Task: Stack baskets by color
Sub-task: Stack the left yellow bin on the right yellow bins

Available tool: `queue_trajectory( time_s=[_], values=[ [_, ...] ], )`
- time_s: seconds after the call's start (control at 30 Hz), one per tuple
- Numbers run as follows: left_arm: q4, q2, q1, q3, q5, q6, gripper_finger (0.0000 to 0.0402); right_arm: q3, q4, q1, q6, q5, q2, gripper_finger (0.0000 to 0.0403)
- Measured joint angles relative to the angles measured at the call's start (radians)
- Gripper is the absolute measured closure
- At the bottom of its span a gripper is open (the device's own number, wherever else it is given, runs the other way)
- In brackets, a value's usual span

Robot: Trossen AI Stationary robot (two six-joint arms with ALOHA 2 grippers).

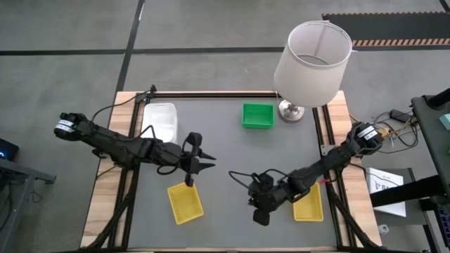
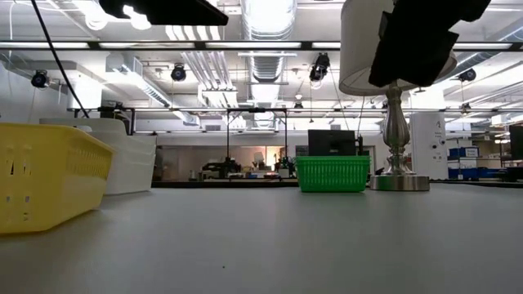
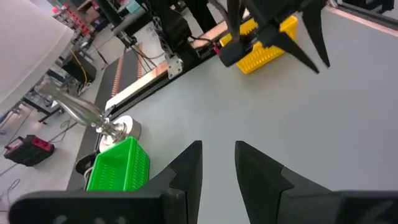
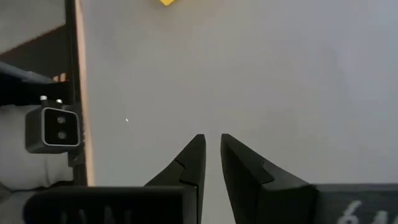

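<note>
A yellow basket [image 1: 185, 202] rests on its base near the table's front left; it is also in the low view [image 2: 49, 184]. A second yellow basket [image 1: 308, 205] lies at the front right, partly under my right arm. A white basket [image 1: 160, 119] sits at the far left, and a green basket [image 1: 257, 115] at the far middle. My left gripper [image 1: 204, 163] hovers open above the table, just beyond the left yellow basket; nothing is between its fingers [image 3: 218, 149]. My right gripper [image 1: 260, 213] hangs left of the right yellow basket. Its fingers stand a narrow gap apart over bare table [image 4: 211, 144].
A lamp with a large white shade [image 1: 311, 62] stands at the far right corner, next to the green basket. Bare grey tabletop [image 1: 232, 147] lies between the two arms. A small camera [image 4: 53, 127] sits at the table's near edge.
</note>
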Motion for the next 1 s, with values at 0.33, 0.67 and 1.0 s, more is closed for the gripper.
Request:
queue_trajectory(
  time_s=[0.33,0.67,1.0],
  values=[
    [0.013,0.004,0.0,0.001,0.0,0.0,0.0323,-0.008,-0.081,-0.03,-0.053,0.014,-0.003,0.036],
    [0.012,0.004,0.0,0.001,0.0,0.0,0.0323,-0.015,-0.083,-0.048,-0.081,0.085,-0.004,0.036],
    [0.014,0.004,0.0,0.0,0.0,0.0,0.0323,-0.012,-0.084,-0.048,-0.06,0.083,-0.004,0.0313]
  ],
)
